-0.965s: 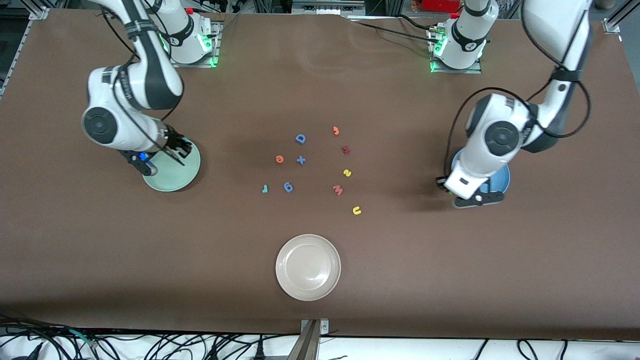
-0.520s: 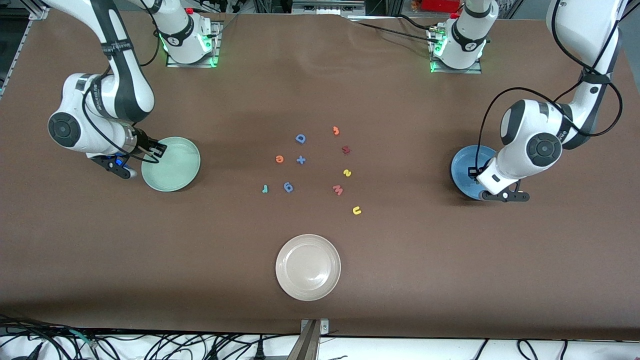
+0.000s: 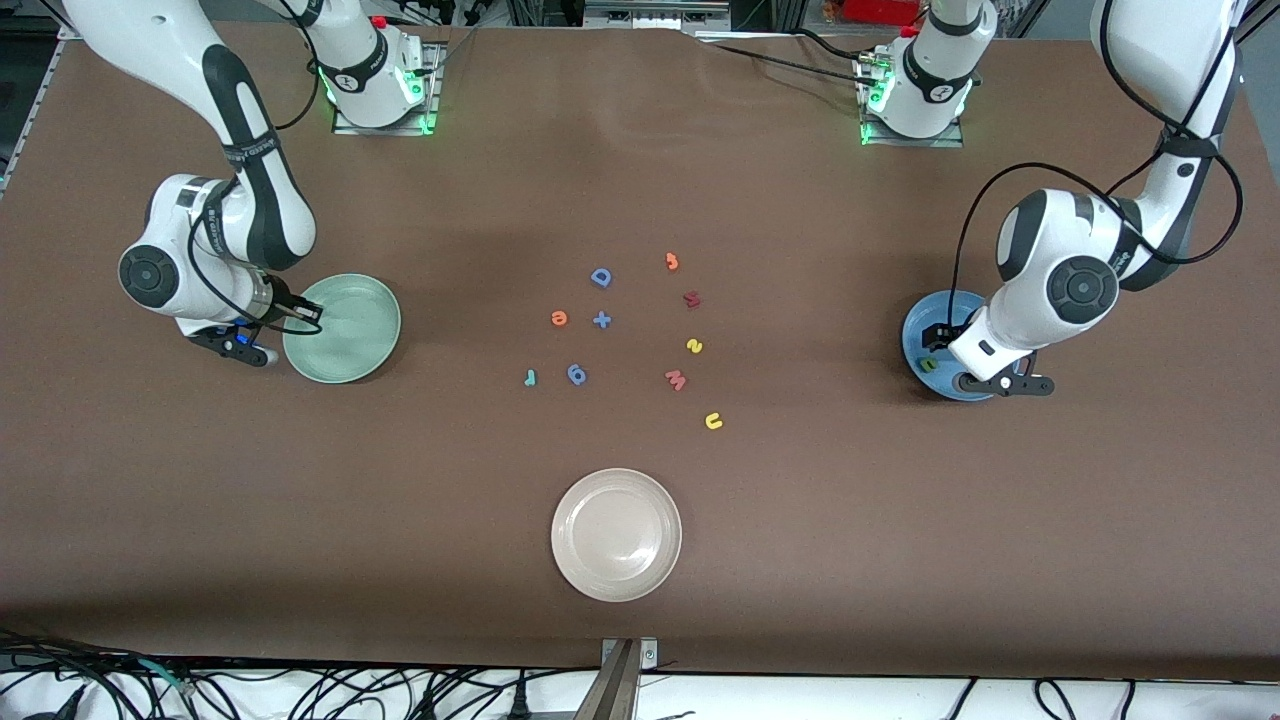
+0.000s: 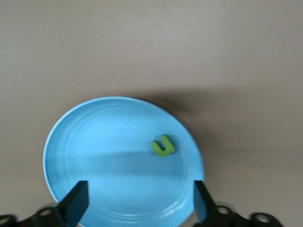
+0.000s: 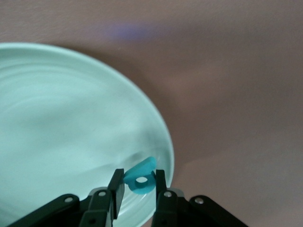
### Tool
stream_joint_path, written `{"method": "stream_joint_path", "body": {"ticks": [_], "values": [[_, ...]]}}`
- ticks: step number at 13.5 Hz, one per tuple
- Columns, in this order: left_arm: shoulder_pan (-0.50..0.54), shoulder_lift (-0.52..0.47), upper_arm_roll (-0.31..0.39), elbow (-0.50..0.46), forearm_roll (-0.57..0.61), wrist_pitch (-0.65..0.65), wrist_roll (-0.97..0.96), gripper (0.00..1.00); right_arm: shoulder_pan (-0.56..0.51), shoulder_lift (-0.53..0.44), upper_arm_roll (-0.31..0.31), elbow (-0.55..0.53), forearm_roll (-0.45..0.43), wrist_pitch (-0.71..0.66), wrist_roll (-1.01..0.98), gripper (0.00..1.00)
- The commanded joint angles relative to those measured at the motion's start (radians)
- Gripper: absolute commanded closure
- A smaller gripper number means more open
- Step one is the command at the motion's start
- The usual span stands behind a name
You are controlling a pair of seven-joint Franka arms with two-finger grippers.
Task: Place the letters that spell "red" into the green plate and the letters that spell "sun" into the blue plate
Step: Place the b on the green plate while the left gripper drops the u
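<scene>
Front view: two Franka arms work at either end of a brown surface (image 3: 200,480), each with its claw over a plate. The right claw (image 5: 136,185) hangs low over the rim of the green plate (image 3: 345,330), which sits at the right arm's end of the surface, and its narrowed fingers (image 5: 116,185) pinch a small teal "d" (image 5: 141,177) above the plate's edge. The left claw (image 4: 139,203) hovers with its jaws spread wide and empty over the blue plate (image 3: 915,345) at the left arm's end of the surface, where a green "n" (image 4: 163,145) lies loose inside the plate. The remaining letters lie scattered on the surface between the two plates: an orange "e" (image 3: 559,318) sits just beside a blue plus sign (image 3: 601,320), with a blue capital "D" (image 3: 601,277) farther from the front camera. A teal "r" (image 3: 529,377) and a blue "6"-like piece (image 3: 576,374) lie nearer to the camera. Toward the left arm's end lie a yellow "s" (image 3: 694,346), a salmon "w" (image 3: 676,379), a dark red letter (image 3: 691,298) and a yellow "u" (image 3: 713,421). A cream-white plate (image 3: 616,535) sits nearest the camera.
</scene>
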Motion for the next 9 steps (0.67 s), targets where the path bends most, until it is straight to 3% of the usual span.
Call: {"method": "stream_joint_path", "body": {"ticks": [1, 3, 7, 9], "values": [[-0.113, -0.038, 0.002, -0.005, -0.105, -0.018, -0.098, 0.0, -0.01, 0.0, 0.002, -0.006, 0.001, 0.017, -0.024, 0.83], [-0.2, -0.038, 0.002, 0.013, -0.164, -0.018, -0.193, 0.0, -0.01, 0.0, 0.002, -0.006, 0.01, 0.015, -0.024, 0.82], [-0.384, -0.023, 0.002, 0.018, -0.155, 0.063, -0.275, 0.0, -0.011, 0.005, 0.003, -0.005, 0.046, 0.014, -0.02, 0.81], [-0.449, 0.024, 0.002, 0.076, -0.156, 0.119, -0.278, 0.0, -0.01, 0.016, 0.006, -0.003, 0.091, 0.014, -0.021, 0.77]]}}
